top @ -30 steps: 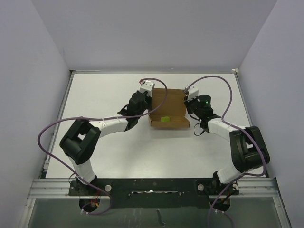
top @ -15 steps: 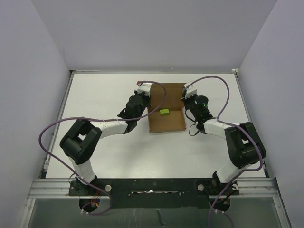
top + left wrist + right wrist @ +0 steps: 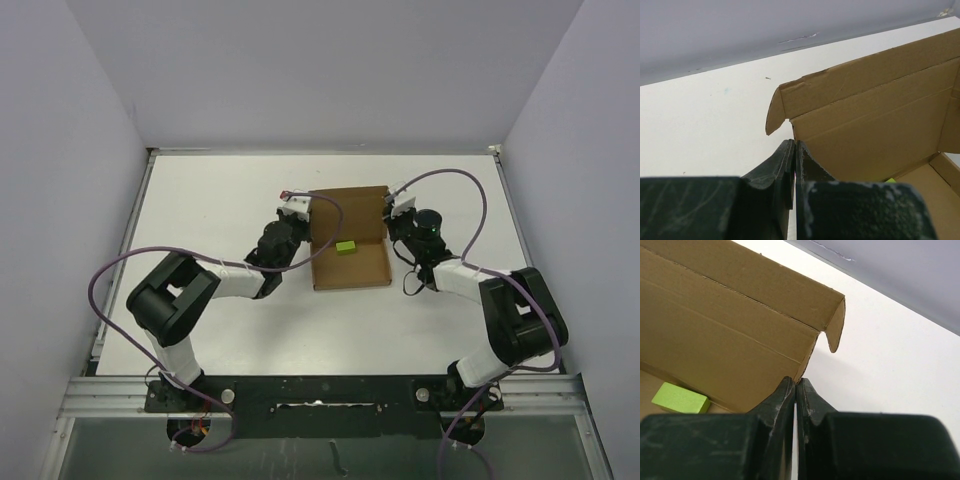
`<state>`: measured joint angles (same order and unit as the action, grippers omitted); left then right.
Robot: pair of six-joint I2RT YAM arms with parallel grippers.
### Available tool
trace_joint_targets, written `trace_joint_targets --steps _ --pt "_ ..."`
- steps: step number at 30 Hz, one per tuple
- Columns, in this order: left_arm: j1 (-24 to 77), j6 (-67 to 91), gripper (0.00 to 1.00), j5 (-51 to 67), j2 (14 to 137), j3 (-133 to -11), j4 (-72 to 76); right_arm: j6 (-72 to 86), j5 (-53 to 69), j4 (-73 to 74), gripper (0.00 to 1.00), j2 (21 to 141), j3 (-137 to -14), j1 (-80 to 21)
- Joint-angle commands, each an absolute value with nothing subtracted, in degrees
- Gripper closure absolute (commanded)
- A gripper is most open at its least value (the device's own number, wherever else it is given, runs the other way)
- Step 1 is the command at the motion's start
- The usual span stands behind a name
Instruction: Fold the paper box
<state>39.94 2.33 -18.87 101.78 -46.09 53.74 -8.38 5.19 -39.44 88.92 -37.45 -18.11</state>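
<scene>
From the overhead camera I have the paper box [image 3: 350, 265] near the middle of the table [image 3: 200, 200], a little toward the far side, between my two arms. Its tray lies flat and open at the top. The lid panel [image 3: 348, 205] is raised along the far edge. A small yellow-green block [image 3: 347, 247] lies inside the tray, close to the foot of the lid.

The left fingers [image 3: 777, 165] are pressed together at the box's far left corner, partway up the raised lid's left edge. On the left wrist camera I see only a thin pale line between them, running in line with the lid's edge. I read that as the fingers pinched on that edge. Just above the tips, the lid's small left corner tab [image 3: 774, 112] curls outward to the left.

The right fingers [image 3: 812, 400] mirror this at the far right corner. They are closed tight, with their tips touching the lid's right edge. The same thin sliver shows between them, which I take for the lid's right edge. The lid's right corner tab [image 3: 836, 325] hangs outward above them. On that camera the block shows low on the left, on the tray floor near the back panel.

Both arms reach in from the sides with elbows out, and purple cables [image 3: 100, 285] loop over them.
</scene>
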Motion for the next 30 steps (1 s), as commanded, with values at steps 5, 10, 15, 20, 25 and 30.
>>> trace_joint_targets --steps 5,10,15,20,25,30 --pt "43.18 1.49 1.00 -16.59 101.53 -42.75 63.70 -6.60 11.99 -34.71 0.97 82.55 -37.09 -20.24" --pt "43.59 1.11 1.00 -16.86 101.02 -40.37 65.96 -6.33 12.99 -29.08 0.97 80.32 -37.39 -20.18" --pt "44.22 0.17 1.00 -16.92 100.47 -38.79 67.23 -5.51 13.46 -22.75 0.95 78.80 -39.20 -20.21" --pt "44.71 -0.91 1.00 -17.13 100.21 -38.02 68.35 -5.73 14.73 -17.06 0.90 77.45 -40.24 -20.18" --pt "45.24 -2.19 1.00 -17.05 100.35 -37.17 69.91 -6.00 14.86 -12.11 0.82 75.71 -42.30 -19.68" --pt "45.35 -2.79 1.00 -16.75 100.23 -36.14 71.36 -7.81 17.16 -5.00 0.63 74.20 -46.09 -18.39"
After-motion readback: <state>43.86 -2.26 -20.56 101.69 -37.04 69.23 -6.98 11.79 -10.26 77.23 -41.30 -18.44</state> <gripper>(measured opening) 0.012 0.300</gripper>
